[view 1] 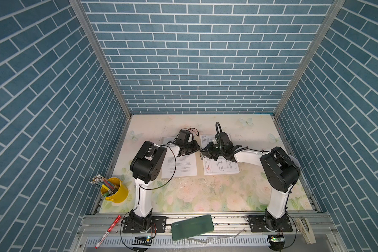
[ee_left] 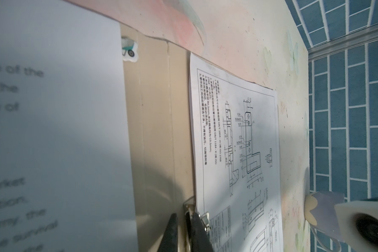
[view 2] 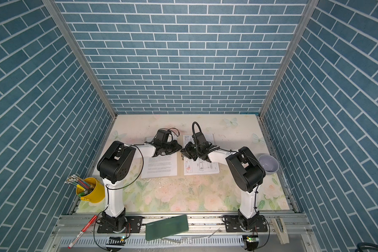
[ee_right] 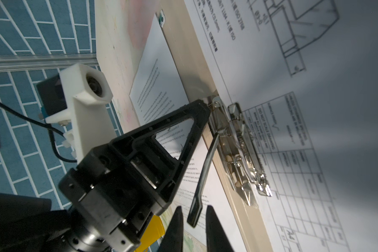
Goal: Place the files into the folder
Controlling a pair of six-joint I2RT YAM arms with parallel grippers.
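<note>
The tan folder [ee_left: 157,131] lies open on the table. A printed text sheet [view 1: 181,167] rests on its left half and a line-diagram sheet [view 1: 220,169] on its right half. Both grippers meet over the spine. My left gripper [ee_left: 184,216] is nearly shut, its tips at one end of the metal clip [ee_right: 238,148] with a thin part of the clip between them. The clip's black lever [ee_right: 205,170] stands raised. Its free end sits between the fingers of my right gripper [ee_right: 194,207], with a small gap on each side.
A yellow cup of pens [view 1: 116,192] stands at the table's front left. A lilac bowl [view 2: 268,163] sits at the right wall. On the front rail lie a red marker [view 1: 108,231], a dark green case [view 1: 192,227] and a cream-coloured object [view 1: 304,229].
</note>
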